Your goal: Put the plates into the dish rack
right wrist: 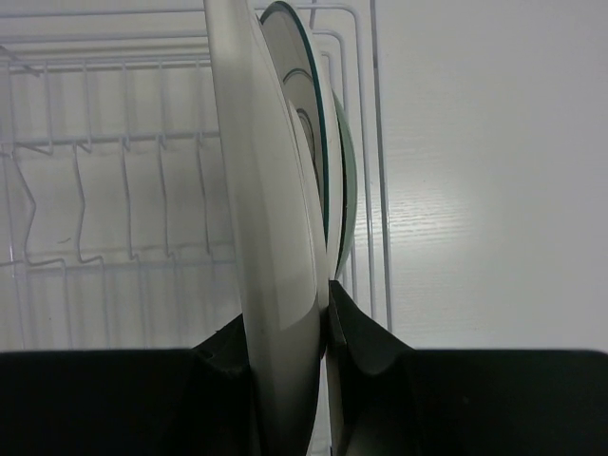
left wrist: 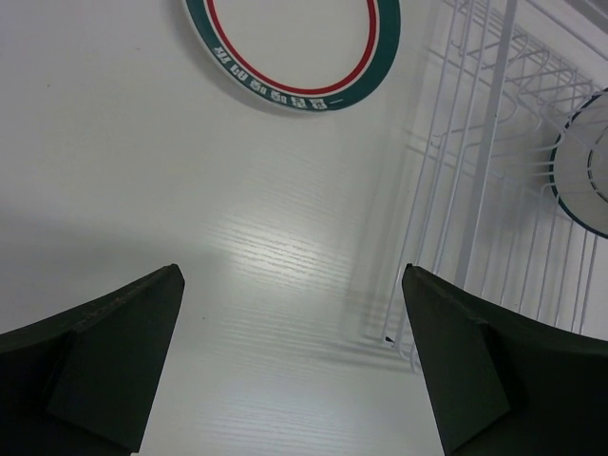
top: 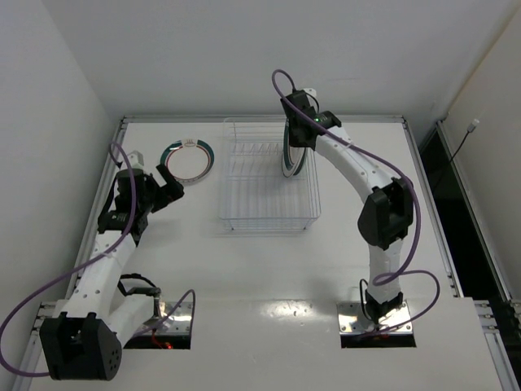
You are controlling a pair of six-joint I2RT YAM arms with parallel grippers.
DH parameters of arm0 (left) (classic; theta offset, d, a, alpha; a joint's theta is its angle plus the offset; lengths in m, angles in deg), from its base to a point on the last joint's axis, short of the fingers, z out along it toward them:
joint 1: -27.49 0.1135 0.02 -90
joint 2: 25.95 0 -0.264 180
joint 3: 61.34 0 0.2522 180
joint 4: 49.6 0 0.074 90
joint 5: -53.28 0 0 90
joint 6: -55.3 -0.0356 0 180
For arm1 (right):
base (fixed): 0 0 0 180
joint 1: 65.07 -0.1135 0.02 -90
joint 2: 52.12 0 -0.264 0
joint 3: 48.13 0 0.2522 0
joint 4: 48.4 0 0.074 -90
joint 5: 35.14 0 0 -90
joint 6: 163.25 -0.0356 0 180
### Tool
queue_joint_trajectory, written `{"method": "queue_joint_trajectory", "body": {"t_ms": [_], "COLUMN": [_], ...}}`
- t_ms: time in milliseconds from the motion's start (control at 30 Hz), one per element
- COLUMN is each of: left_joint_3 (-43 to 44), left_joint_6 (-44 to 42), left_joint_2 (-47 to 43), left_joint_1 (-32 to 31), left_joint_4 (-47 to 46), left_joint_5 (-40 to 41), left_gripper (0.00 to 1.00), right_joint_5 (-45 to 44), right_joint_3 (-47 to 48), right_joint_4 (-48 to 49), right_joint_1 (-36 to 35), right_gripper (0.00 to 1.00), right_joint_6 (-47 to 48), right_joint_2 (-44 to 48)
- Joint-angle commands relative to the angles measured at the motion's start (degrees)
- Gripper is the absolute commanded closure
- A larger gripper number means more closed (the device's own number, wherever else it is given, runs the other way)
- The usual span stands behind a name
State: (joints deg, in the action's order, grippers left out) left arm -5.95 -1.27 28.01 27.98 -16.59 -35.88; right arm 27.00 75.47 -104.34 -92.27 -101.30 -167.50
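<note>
Left gripper (top: 168, 186): jaws spread wide, empty, hovering over white table (top: 269, 269). Just beyond it, round white plate with green-and-red rim rings (top: 187, 157) lies flat, beside rectangular white thin-wire dish rack (top: 264, 208). Right gripper (right wrist: 285, 328): pinched narrow on rim of upright white plate (right wrist: 271, 218) at rack's right side. Pale dark-ringed plate (right wrist: 309, 123) stands close behind it.

rack, left half: dish rack (top: 244, 220) slots free, open from above.
rack, right end: upright plates (top: 291, 159) packed together; right fingers (right wrist: 366, 351) clamped on leftmost plate (right wrist: 275, 285).
left of rack: flat plate (top: 186, 159) on tabletop (top: 244, 277); bare strip between it and rack wall.
left fingers (left wrist: 104, 351): spread wide over bare tabletop, near side of flat plate.
</note>
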Motion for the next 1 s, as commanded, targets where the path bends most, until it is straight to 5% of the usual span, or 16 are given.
{"method": "queue_joint_trajectory", "body": {"t_ms": [0, 500, 967], "left_joint_3": [0.74, 1.26, 1.26], "left_joint_6": [-1.53, -1.53, -1.53], "left_joint_2": [0.09, 3.00, 3.00], "left_joint_1": [0.39, 0.39, 0.39], "left_joint_4": [-2.63, -3.16, -3.16], "left_joint_5": [-0.14, -1.19, -1.72], "left_gripper": [0.00, 0.00, 0.00], "right_joint_5": [-2.38, -1.15, -9.14], "right_joint_3": [2.04, 2.13, 3.80], "right_joint_4": [0.42, 1.04, 2.27], "right_joint_1": [0.40, -0.22, -4.35], "right_gripper": [1.00, 1.00, 1.00], "right_joint_6": [1.42, -0.42, 1.16], "right_joint_2": [-0.46, -8.64, -4.34]}}
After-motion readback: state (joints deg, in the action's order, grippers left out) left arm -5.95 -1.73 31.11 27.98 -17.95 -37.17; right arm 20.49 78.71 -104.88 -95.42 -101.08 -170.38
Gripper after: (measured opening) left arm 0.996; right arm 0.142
